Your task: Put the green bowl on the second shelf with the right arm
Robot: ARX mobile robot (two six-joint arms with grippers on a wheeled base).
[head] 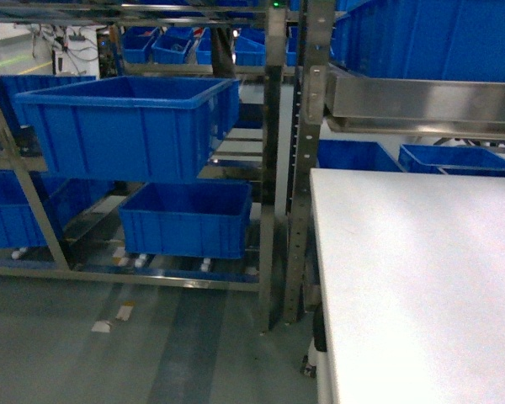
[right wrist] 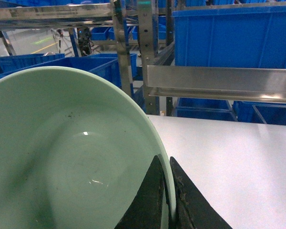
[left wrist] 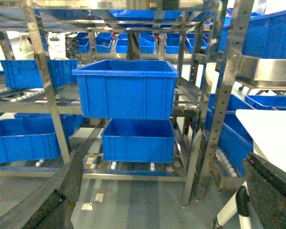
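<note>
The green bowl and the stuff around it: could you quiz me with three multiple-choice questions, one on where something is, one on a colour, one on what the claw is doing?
1. Where is the green bowl?
A. In the right claw, its rim between the fingers
B. Lying on the floor
C. Inside a blue bin

2. What colour is the big bin on the metal rack?
A. Red
B. Blue
C. Yellow

3. What is the right claw doing?
A. Hanging open and empty
B. Gripping a bin
C. Shut on the bowl's rim

Answers:
1 A: the right wrist view shows the rim pinched between two dark fingers, above the white table.
2 B: the head view shows it plainly blue.
3 C: the fingers sit on either side of the thin rim.
</note>
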